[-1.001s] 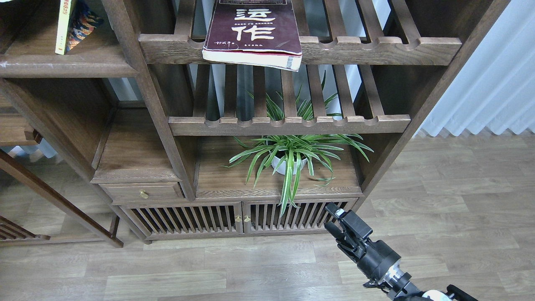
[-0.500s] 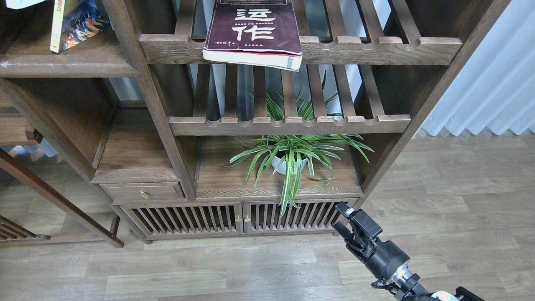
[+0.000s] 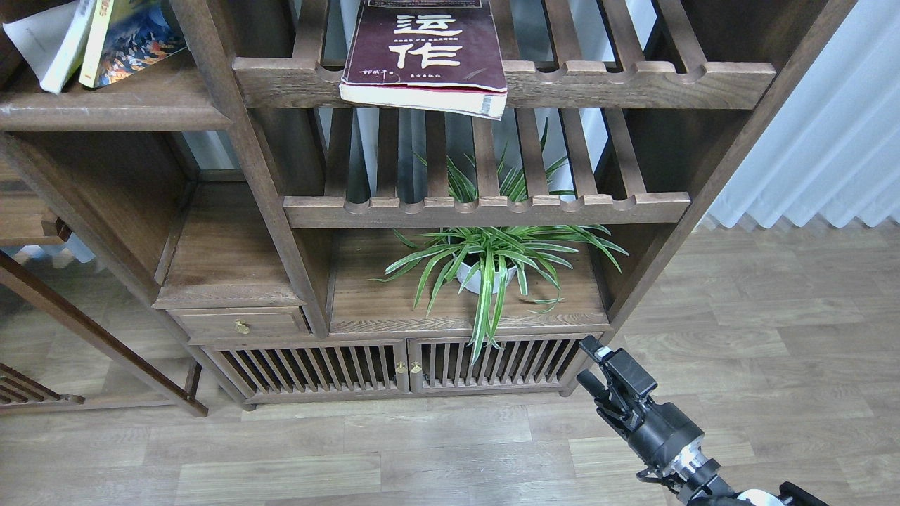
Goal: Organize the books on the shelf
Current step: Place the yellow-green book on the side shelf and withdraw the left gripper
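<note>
A maroon book (image 3: 425, 53) with big white characters lies flat on the top slatted rack, its near end hanging over the front rail. At the top left, the shelf (image 3: 112, 112) is a solid dark board with a scuffed front edge. On it stands a yellow-green book (image 3: 95, 42), tilted, with a blue-orange picture cover (image 3: 140, 39) against its right side. A white book (image 3: 49, 46) leans on its left. My right gripper (image 3: 587, 362) is open and holds nothing, low at the bottom right in front of the cabinet doors. My left gripper is out of view.
A potted spider plant (image 3: 485, 270) sits on the lower board under a second slatted rack (image 3: 485, 209). Below it are slatted cabinet doors (image 3: 408, 365) and a small drawer (image 3: 242, 325). Wood floor lies in front and a white curtain (image 3: 823, 140) hangs at the right.
The white book has come into view at the top left and now leans against the yellow-green one, which shifted slightly left. My right gripper has drifted right.
</note>
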